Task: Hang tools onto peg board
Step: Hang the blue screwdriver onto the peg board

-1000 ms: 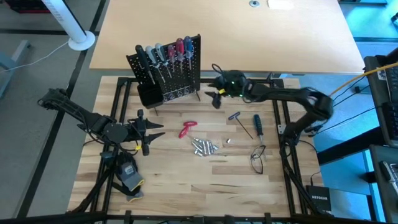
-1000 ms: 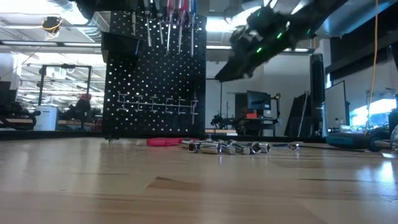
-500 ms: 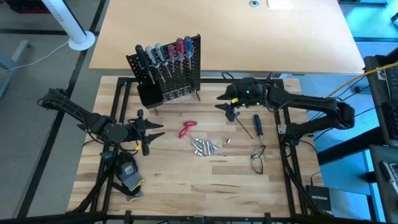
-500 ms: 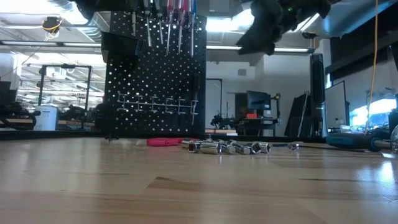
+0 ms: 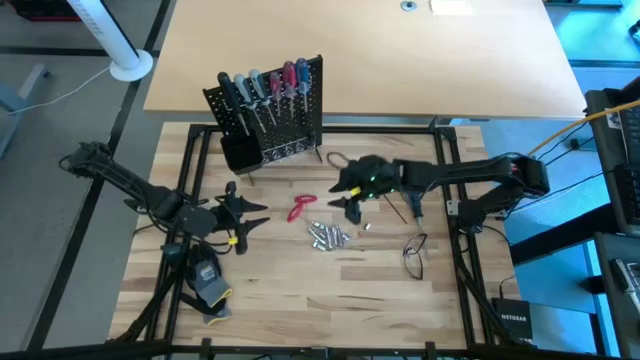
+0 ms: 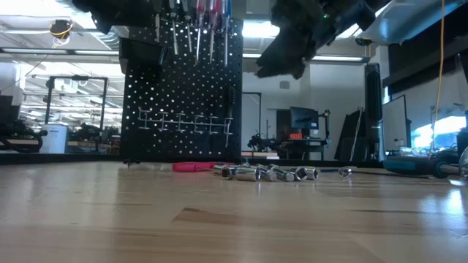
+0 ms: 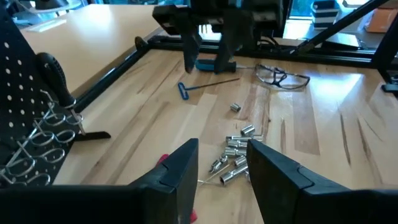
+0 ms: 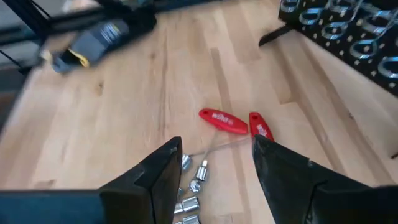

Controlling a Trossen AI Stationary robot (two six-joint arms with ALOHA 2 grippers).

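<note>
Right gripper [image 5: 347, 196], fingers spread and empty, is hovering near the red-handled hex keys [image 5: 301, 208]; it should be straddling one handle squarely before pinching; left gripper [image 5: 243, 214] is idling, fingers spread.

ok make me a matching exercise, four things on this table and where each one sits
Things:
1. red hex keys
2. sockets
3. safety glasses
4. glove

Places:
A. near edge, below the left gripper
B. heap mid-table, just nearer than the red hex keys
C. right side, by the frame rail
D. in front of the peg board, just left of the right gripper

Pairs: 1-D, 2-B, 3-C, 4-A
</note>
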